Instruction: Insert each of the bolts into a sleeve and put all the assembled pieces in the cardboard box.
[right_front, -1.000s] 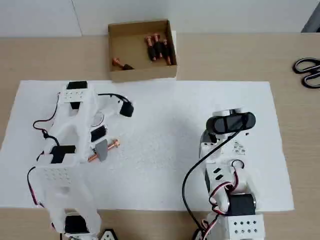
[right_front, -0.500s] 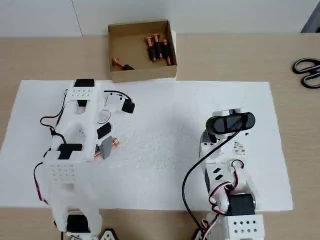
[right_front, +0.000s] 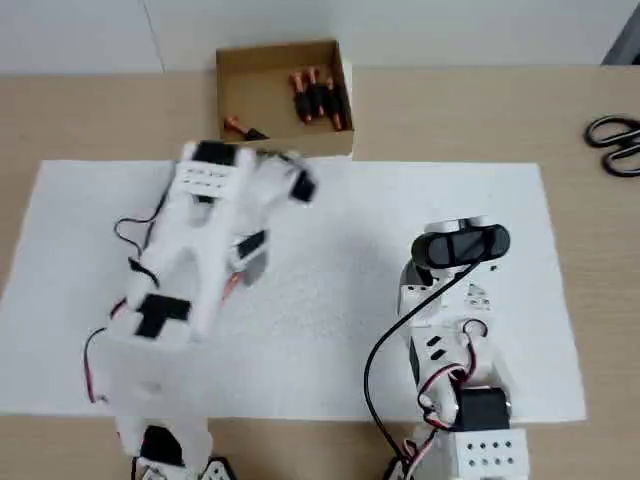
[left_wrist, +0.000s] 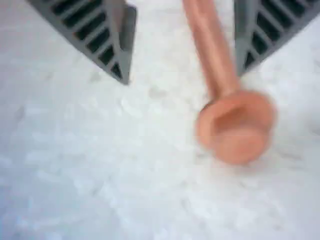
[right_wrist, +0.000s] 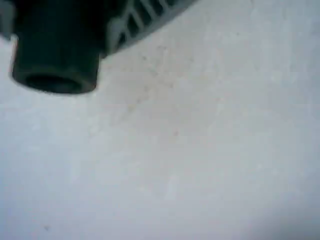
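Honestly, my left claw (left_wrist: 182, 72) is open around the copper-coloured metal bolt (left_wrist: 220, 90) on the white sheet (left_wrist: 100, 175), with daylight beside one jaw, while my right claw (right_wrist: 75, 30) clamps the black tubular sleeve (right_wrist: 55, 60).

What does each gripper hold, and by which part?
Right gripper: black sleeve, by the end away from its open mouth. Left gripper: shank of copper bolt within it; not gripped.

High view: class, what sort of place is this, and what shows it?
Probably a robotics workbench: two arms on a white mat, a cardboard box of bolts, scissors on the wooden table.
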